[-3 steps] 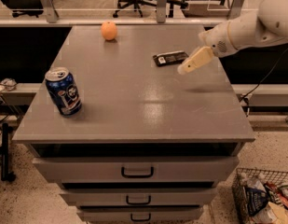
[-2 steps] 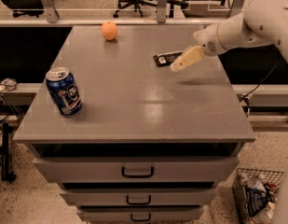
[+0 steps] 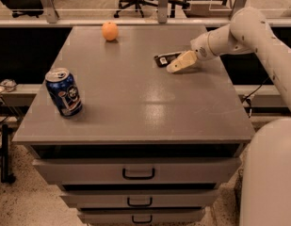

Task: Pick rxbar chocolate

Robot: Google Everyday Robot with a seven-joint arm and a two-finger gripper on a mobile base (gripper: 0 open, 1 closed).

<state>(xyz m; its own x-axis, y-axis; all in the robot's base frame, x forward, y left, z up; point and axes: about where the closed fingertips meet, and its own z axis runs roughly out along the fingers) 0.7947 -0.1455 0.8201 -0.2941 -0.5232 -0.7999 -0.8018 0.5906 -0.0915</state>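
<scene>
One grey cabinet (image 3: 135, 112) stands before me, with three drawers (image 3: 138, 172) in its front. One white arm (image 3: 239, 32) reaches over its top from the right. One blue soda can (image 3: 64, 92) stands upright, well apart from the gripper (image 3: 173, 67), at the near left. The gripper is low over the far right part of the top; whether it is spread or closed I cannot tell. One orange fruit (image 3: 109, 31) lies far to its left, near the back edge. One rxbar chocolate (image 3: 164, 59) lies flat just beside the gripper's tip, on its left.
</scene>
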